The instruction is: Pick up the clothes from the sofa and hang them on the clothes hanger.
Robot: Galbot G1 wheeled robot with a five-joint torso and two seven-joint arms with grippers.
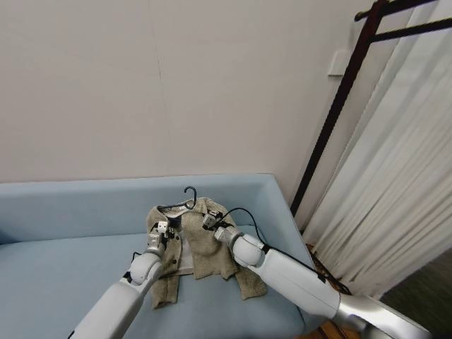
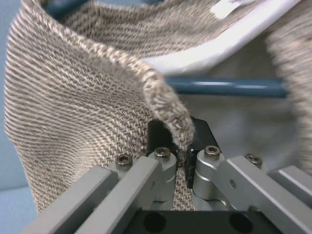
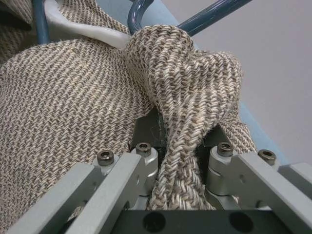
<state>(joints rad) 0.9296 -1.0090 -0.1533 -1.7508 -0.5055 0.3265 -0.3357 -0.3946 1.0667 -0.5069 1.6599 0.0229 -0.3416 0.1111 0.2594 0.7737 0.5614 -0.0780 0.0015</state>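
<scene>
Head view: you see the knitted garment [image 1: 201, 251] spread on the pale blue sofa [image 1: 63, 212], at about 6 o'clock from the picture's centre, with its collar toward the backrest. The hanger [image 1: 188, 197] sits in the neckline, and its dark hook stands at 12 o'clock of the garment. The left tool [image 1: 163, 229] lies at 7 o'clock of that hook, on one shoulder of the garment. The right tool [image 1: 210, 220] lies at 5 o'clock of it, on the other shoulder. The dark clothes rack [image 1: 332, 120] stands well apart at 2 o'clock, beside the white curtain [image 1: 395, 176]. Left wrist view: the left tool [image 2: 184, 156] is pressed together on the garment's [image 2: 73, 107] rolled front edge; the hanger's blue bar [image 2: 229, 87] and a white inner band [image 2: 219, 46] lie just beyond. Right wrist view: the right tool [image 3: 180, 146] pinches a bunched fold of the garment [image 3: 185, 83], with the hanger [image 3: 209, 17] close behind.
</scene>
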